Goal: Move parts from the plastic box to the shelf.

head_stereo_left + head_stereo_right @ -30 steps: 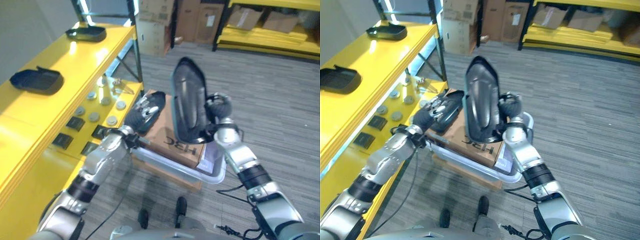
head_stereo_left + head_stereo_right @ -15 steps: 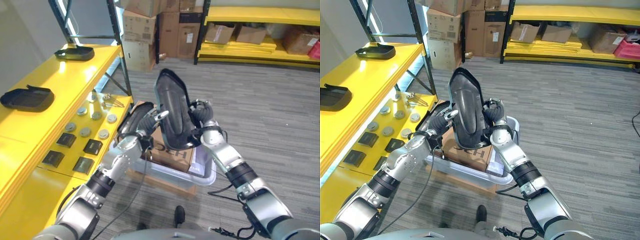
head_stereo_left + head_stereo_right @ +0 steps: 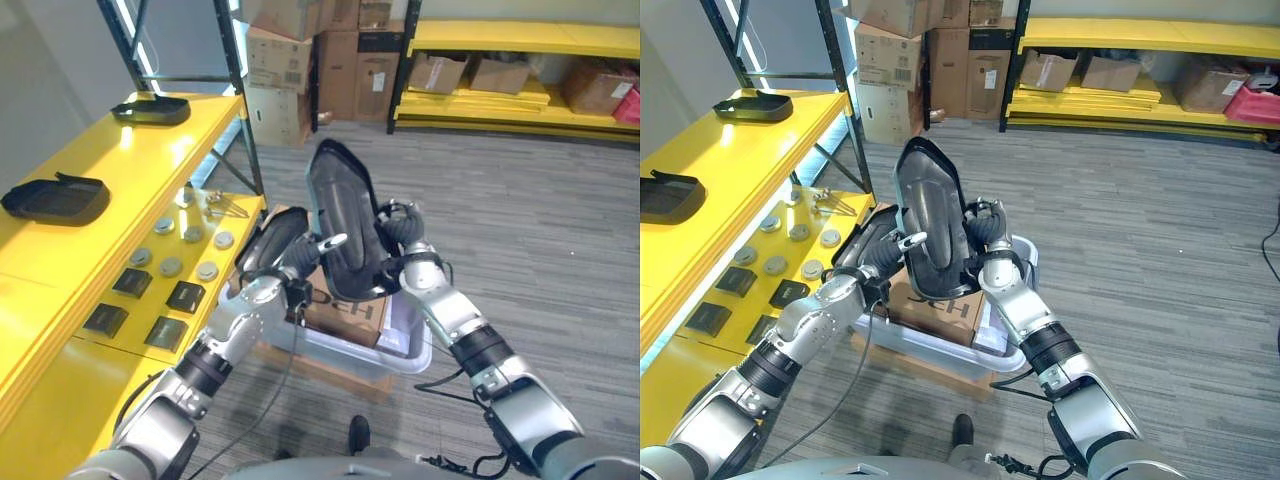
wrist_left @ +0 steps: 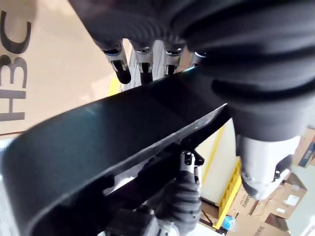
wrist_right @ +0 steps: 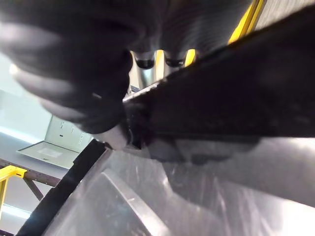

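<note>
A long black moulded part [image 3: 338,212] stands upright above the clear plastic box [image 3: 412,348]. My right hand [image 3: 404,233] is shut on its right rim and shows close up in the right wrist view, fingers [image 5: 147,58] curled over the dark part [image 5: 236,98]. My left hand [image 3: 288,264] is at the part's lower left edge. Its straight fingers [image 4: 119,63] lie behind the part [image 4: 108,132] and its thumb [image 3: 331,242] reaches across the front. A second black part [image 3: 268,238] lies at the box's left end.
A cardboard box [image 3: 345,308] sits inside the plastic box. The yellow shelf [image 3: 120,160] runs along the left, with two black parts [image 3: 55,197] [image 3: 150,108] on top and small discs [image 3: 170,265] and black squares [image 3: 185,295] lower down. Open grey floor lies to the right.
My left hand has moved from the part in the box to the held part, and its thumb now reaches across the front. The right hand keeps its hold.
</note>
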Tool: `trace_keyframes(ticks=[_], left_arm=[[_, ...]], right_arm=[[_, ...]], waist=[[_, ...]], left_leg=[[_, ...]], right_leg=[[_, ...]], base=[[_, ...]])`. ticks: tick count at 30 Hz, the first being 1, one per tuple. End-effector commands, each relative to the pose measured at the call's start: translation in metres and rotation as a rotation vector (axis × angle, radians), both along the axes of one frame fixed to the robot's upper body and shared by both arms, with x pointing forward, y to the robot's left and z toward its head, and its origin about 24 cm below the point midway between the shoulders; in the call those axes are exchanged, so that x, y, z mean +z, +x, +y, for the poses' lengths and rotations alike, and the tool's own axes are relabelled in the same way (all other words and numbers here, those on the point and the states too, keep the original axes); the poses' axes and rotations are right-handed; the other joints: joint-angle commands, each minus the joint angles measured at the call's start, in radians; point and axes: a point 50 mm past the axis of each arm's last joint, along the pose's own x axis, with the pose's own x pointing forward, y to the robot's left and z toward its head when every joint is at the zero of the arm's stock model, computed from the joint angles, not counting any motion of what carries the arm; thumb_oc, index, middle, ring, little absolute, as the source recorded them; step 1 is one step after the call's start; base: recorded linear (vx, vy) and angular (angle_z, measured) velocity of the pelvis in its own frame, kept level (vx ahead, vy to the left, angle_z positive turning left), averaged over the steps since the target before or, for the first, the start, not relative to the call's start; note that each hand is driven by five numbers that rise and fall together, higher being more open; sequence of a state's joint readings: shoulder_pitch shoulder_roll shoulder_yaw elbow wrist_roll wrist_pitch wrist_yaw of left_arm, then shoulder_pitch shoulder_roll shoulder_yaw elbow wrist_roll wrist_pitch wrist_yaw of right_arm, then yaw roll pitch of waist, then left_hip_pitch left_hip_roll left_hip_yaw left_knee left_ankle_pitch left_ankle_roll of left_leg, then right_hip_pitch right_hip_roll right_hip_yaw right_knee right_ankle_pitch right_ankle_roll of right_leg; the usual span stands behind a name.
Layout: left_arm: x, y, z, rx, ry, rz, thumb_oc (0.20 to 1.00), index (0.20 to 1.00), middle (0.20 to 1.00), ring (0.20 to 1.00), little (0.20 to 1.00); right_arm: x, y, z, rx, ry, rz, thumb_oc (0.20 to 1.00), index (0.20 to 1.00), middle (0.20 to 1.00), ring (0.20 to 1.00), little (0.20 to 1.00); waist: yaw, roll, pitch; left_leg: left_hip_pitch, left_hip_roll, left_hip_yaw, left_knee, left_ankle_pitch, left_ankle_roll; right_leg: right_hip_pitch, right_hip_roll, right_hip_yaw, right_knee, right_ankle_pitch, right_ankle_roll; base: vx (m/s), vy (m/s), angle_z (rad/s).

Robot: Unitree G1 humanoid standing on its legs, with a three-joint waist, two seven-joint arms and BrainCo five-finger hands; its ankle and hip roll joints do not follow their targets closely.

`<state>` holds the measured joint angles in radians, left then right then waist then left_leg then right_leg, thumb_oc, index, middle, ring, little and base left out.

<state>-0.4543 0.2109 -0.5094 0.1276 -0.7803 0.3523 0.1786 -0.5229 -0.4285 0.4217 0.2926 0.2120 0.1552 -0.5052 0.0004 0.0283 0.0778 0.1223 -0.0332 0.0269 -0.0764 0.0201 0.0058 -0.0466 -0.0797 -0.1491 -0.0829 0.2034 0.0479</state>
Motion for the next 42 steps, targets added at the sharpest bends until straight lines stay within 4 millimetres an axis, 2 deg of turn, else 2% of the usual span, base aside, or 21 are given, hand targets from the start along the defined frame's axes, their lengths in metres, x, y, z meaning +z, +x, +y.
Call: trace_keyframes(ticks=[1,8,9,11,12,27,28,29,37,38,39,42], left_arm=[[0.014,0.001,-0.033,-0.114,0.009,-0.064,1.0,1.0,1.0,1.0,1.0],[0.011,-0.004,-0.042,-0.145,0.014,-0.065,1.0,1.0,1.0,1.0,1.0],[0.012,-0.005,-0.044,-0.14,0.011,-0.071,0.787,0.787,0.787,0.787,0.787],[0.012,-0.005,-0.044,-0.135,0.008,-0.077,0.294,0.294,0.294,0.294,0.294],[0.013,-0.004,-0.044,-0.129,0.01,-0.087,0.2,0.2,0.2,0.2,0.2],[0.019,0.0,-0.038,-0.069,0.019,-0.167,0.2,0.2,0.2,0.2,0.2],[0.021,0.0,-0.038,-0.067,0.017,-0.177,0.2,0.2,0.2,0.2,0.2],[0.024,0.0,-0.038,-0.058,0.014,-0.193,0.2,0.2,0.2,0.2,0.2],[0.039,0.006,-0.026,0.05,0.018,-0.274,0.2,0.2,0.2,0.2,0.2],[0.043,0.008,-0.021,0.085,0.042,-0.316,0.2,0.2,0.2,0.2,0.2],[0.048,0.013,-0.008,0.158,0.08,-0.378,0.2,0.2,0.2,0.2,0.2],[0.051,0.017,0.017,0.237,0.095,-0.402,0.2,0.2,0.2,0.2,0.2]], right_arm=[[0.036,0.015,0.016,0.034,0.071,-0.135,0.2,0.2,0.2,0.2,0.2],[0.034,0.014,0.026,0.057,0.088,-0.124,0.2,0.2,0.2,0.2,0.2],[0.034,0.014,0.028,0.061,0.091,-0.123,0.2,0.2,0.2,0.2,0.2],[0.033,0.014,0.029,0.063,0.094,-0.121,0.2,0.2,0.2,0.2,0.2],[0.033,0.013,0.03,0.066,0.095,-0.12,0.2,0.2,0.2,0.2,0.2],[0.029,0.01,0.035,0.073,0.119,-0.101,0.2,0.2,0.2,0.2,0.2],[0.029,0.01,0.035,0.077,0.126,-0.1,0.288,0.288,0.288,0.288,0.288],[0.029,0.01,0.036,0.087,0.14,-0.098,1.0,1.0,1.0,1.0,1.0],[0.029,0.006,0.039,0.098,0.234,-0.079,1.0,1.0,1.0,1.0,1.0],[0.029,0.006,0.039,0.105,0.261,-0.074,1.0,1.0,1.0,1.0,1.0],[0.03,0.004,0.038,0.125,0.318,-0.076,1.0,1.0,1.0,1.0,1.0],[0.028,-0.001,0.022,0.071,0.359,-0.084,1.0,1.0,1.0,1.0,1.0]], waist=[[0.017,-0.001,-0.067],[0.01,0.0,-0.07],[0.008,0.0,-0.069],[0.008,-0.001,-0.069],[0.008,-0.001,-0.069],[0.011,-0.008,-0.067],[0.011,-0.008,-0.068],[0.012,-0.008,-0.068],[0.02,-0.01,-0.066],[0.021,-0.01,-0.066],[0.024,-0.011,-0.066],[0.03,-0.012,-0.068]], left_leg=[[-0.04,0.009,0.039,-0.011,0.01,0.009],[-0.034,0.008,0.045,-0.011,0.006,0.011],[-0.033,0.008,0.047,-0.011,0.005,0.012],[-0.032,0.008,0.048,-0.011,0.005,0.012],[-0.032,0.007,0.049,-0.011,0.005,0.012],[-0.024,0.006,0.048,-0.011,0.001,0.014],[-0.025,0.006,0.046,-0.011,0.001,0.014],[-0.025,0.006,0.046,-0.011,0.001,0.014],[-0.023,0.005,0.04,-0.011,0.001,0.013],[-0.024,0.005,0.039,-0.011,0.002,0.014],[-0.024,0.005,0.035,-0.011,0.002,0.014],[-0.024,0.006,0.031,-0.011,0.003,0.013]], right_leg=[[0.085,0.005,-0.024,-0.004,-0.11,0.057],[0.087,0.004,-0.018,-0.004,-0.109,0.059],[0.087,0.004,-0.018,-0.004,-0.108,0.06],[0.088,0.004,-0.017,-0.004,-0.108,0.059],[0.088,0.004,-0.017,-0.004,-0.109,0.059],[0.096,0.004,-0.016,-0.004,-0.109,0.058],[0.096,0.004,-0.016,-0.004,-0.11,0.057],[0.097,0.004,-0.016,-0.004,-0.11,0.057],[0.101,0.002,-0.021,-0.004,-0.11,0.057],[0.101,0.002,-0.022,-0.004,-0.11,0.057],[0.102,0.002,-0.025,-0.004,-0.111,0.057],[0.105,0.001,-0.029,-0.004,-0.113,0.057]], base=[[0.0,0.0,0.0],[0.0,0.0,0.0],[0.0,0.0,0.0],[0.0,0.0,0.0],[0.0,0.0,0.0],[0.0,0.0,0.0],[0.0,0.0,0.0],[0.0,0.0,0.0],[0.0,0.0,0.0],[0.0,0.0,0.0],[0.0,0.0,0.0],[0.0,0.0,0.0]])
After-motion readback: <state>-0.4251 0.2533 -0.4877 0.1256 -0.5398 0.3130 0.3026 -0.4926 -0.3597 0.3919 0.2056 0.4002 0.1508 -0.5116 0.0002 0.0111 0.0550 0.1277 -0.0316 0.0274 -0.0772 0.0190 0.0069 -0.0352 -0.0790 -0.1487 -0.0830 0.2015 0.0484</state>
